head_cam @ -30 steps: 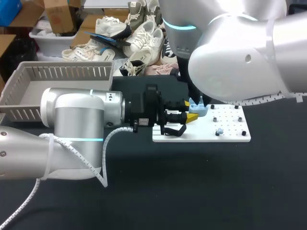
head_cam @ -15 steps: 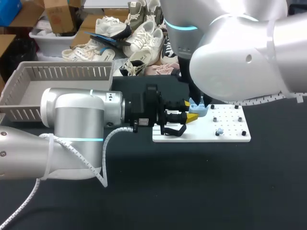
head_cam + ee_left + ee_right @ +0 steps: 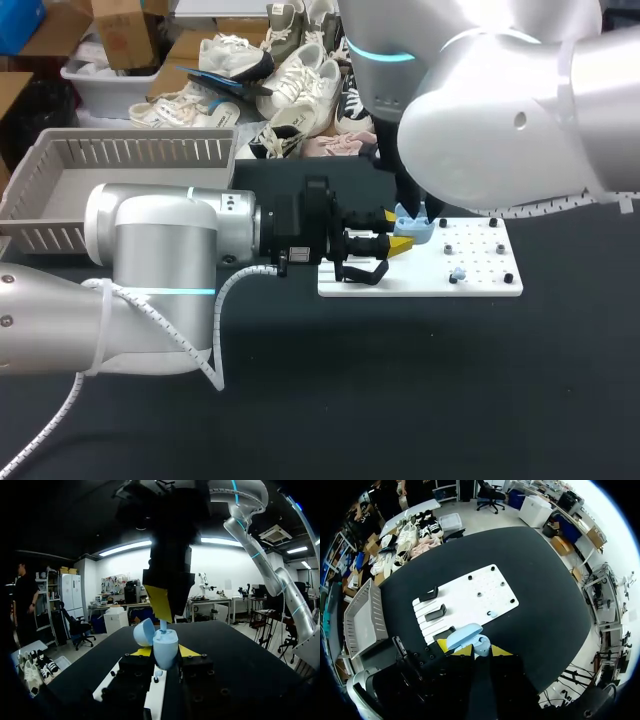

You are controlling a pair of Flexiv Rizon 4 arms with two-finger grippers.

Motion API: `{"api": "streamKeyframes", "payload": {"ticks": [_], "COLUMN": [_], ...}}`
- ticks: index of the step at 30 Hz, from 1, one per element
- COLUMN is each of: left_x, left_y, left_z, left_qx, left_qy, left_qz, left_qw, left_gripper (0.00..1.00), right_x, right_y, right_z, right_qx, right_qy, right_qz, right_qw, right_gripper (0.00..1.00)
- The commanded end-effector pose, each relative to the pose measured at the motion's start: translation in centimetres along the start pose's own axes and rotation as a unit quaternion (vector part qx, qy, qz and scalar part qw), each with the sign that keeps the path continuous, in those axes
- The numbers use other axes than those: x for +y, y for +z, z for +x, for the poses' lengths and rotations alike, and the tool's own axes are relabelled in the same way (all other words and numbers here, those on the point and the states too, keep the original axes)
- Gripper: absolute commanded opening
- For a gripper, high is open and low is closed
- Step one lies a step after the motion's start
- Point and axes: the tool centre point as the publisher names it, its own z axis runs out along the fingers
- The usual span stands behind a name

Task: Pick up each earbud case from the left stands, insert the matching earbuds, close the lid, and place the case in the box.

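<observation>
Earbud case [image 3: 165, 649] stands upright in left hand [image 3: 165, 652], lid [image 3: 144, 632] open.

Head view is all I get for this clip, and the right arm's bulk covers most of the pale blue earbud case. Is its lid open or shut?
Observer: Open. The left wrist view shows the lid tipped back beside the earbud case, which the left end effector grips from both sides.
Operator: And the other arm?
Observer: The right end effector hangs directly above the case mouth, with a small pale blue piece just below it. I cannot tell if that is an earbud.
Operator: Any cases on the stands?
Observer: In the right wrist view, the two black stands clear of the case are empty on the white board.
</observation>
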Motion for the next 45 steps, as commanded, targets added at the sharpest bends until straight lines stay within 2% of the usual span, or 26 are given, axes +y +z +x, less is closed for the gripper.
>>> {"api": "streamKeyframes", "payload": {"ticks": [1, 45], "left_x": [-0.07, -0.07], "left_y": [0.02, 0.02], "left_z": [0.03, 0.03], "left_qx": [-0.001, -0.001], "left_qy": [0.001, 0.001], "left_qz": [-0.003, -0.003], "left_qw": [1.0, 1.0], "left_gripper": [0.0, 0.0], "right_x": [0.0, 0.07], "right_y": [0.17, 0.48], "right_z": [0.08, 0.43], "right_qx": [0.0, 0.009], "right_qy": [0.001, 0.001], "right_qz": [0.0, 0.001], "right_qw": [1.0, 1.0], "right_gripper": [0.0, 0.0]}}
